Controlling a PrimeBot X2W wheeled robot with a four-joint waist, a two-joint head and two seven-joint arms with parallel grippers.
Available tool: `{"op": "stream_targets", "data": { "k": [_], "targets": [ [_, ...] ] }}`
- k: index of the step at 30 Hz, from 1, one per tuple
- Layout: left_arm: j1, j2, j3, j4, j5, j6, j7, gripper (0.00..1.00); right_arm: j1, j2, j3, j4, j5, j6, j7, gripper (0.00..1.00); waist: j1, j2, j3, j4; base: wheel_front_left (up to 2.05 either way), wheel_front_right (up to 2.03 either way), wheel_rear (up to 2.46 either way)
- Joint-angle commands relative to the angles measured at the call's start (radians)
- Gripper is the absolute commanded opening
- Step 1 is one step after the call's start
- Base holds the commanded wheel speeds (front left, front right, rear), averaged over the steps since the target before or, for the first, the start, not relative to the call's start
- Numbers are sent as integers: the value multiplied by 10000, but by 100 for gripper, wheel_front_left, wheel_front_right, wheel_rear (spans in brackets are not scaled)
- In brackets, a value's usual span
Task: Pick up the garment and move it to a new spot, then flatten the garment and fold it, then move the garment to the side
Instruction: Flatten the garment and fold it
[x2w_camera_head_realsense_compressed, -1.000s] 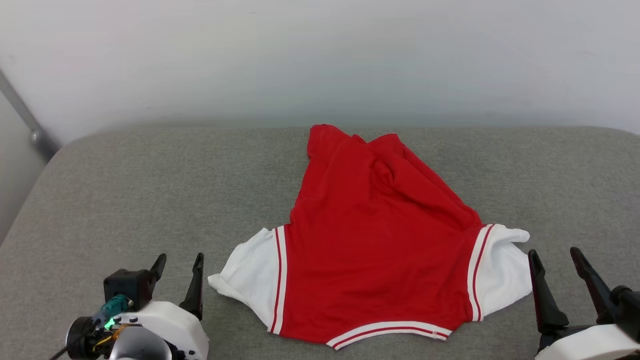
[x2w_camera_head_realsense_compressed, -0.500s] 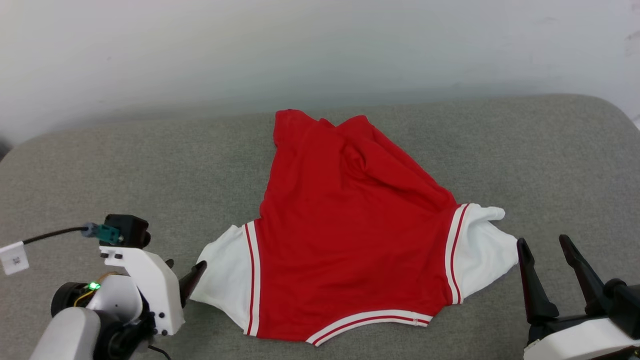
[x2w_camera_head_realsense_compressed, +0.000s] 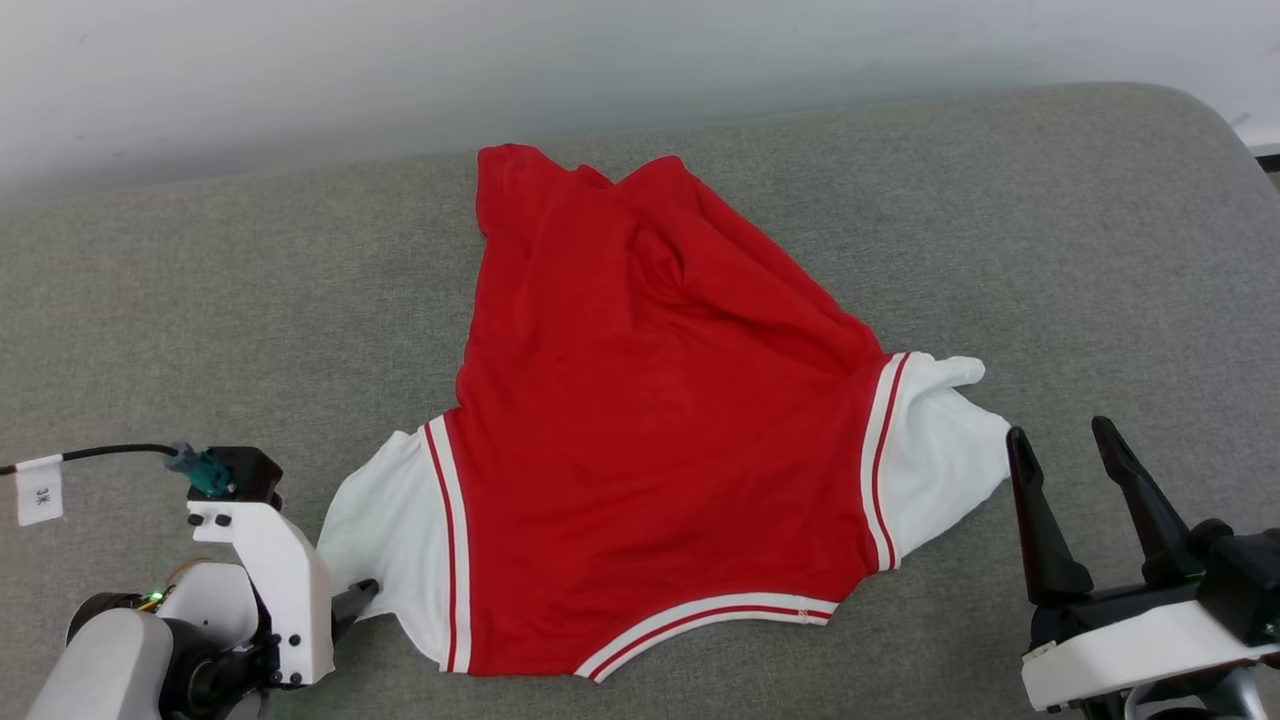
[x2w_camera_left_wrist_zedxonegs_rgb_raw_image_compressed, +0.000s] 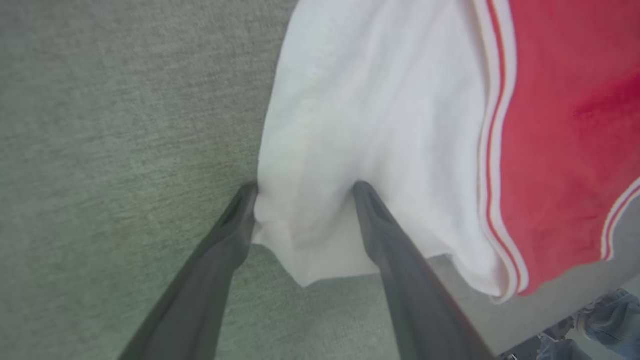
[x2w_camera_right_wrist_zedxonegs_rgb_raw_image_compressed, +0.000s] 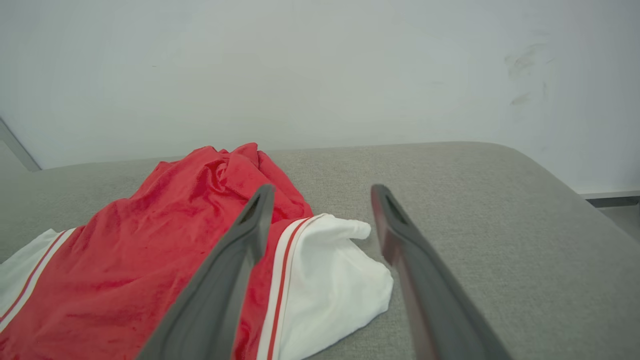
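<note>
Nearest, at the near-left part of the grey cushion (x2w_camera_head_realsense_compressed: 180, 300), the left gripper (x2w_camera_left_wrist_zedxonegs_rgb_raw_image_compressed: 305, 186) was spread wide and held nothing. The cuff of one white sleeve (x2w_camera_head_realsense_compressed: 385, 530) was taken between its two fingers, apparently so that closing them would pinch the fabric there. At the cushion's near-right part the right gripper (x2w_camera_head_realsense_compressed: 1058, 430) was likewise held wide and empty, just beside the other white sleeve (x2w_camera_head_realsense_compressed: 940, 450). It was probably kept ready for a matching grasp, so that the jersey could be lifted by both ends. The red jersey (x2w_camera_head_realsense_compressed: 650, 450) was laid across the middle of the cushion, its striped neckline (x2w_camera_head_realsense_compressed: 700, 625) turned toward the near edge. No lettering was shown on the upper face. The body was narrowed and rumpled into folds toward the cushion's far edge, where the hem (x2w_camera_head_realsense_compressed: 590, 180) was bunched. Flattening was judged to be not yet done. Behind the far edge a pale wall (x2w_camera_head_realsense_compressed: 400, 70) was seen.
</note>
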Motion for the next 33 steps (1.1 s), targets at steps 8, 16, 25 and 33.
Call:
{"op": "stream_targets", "data": {
  "k": [8, 16, 25, 33],
  "targets": [
    [446, -468, -596, 848, 5, -131, -24, 0, -200, -193, -296, 99, 319, -7, -23, 100, 0, 0, -160, 19, 0, 0, 0],
    [152, -471, -438, 668, 438, -46, -1402, 0, -240, -614, -742, 244, 980, -7, 840, 100, 0, 0, -358, 214, 0, 0, 0],
    [-384, -664, -421, -515, 1057, 166, -2889, 0, -1098, -1850, -1774, 1577, 2159, -7, 5475, 100, 0, 0, -47, 893, 0, 0, 0],
    [-676, -953, -729, -1505, 1094, -5, -3339, 0, -2578, -2121, -1821, 2797, 2538, -7, 8199, 100, 0, 0, 574, 1520, 0, 0, 0]
  ]
}}
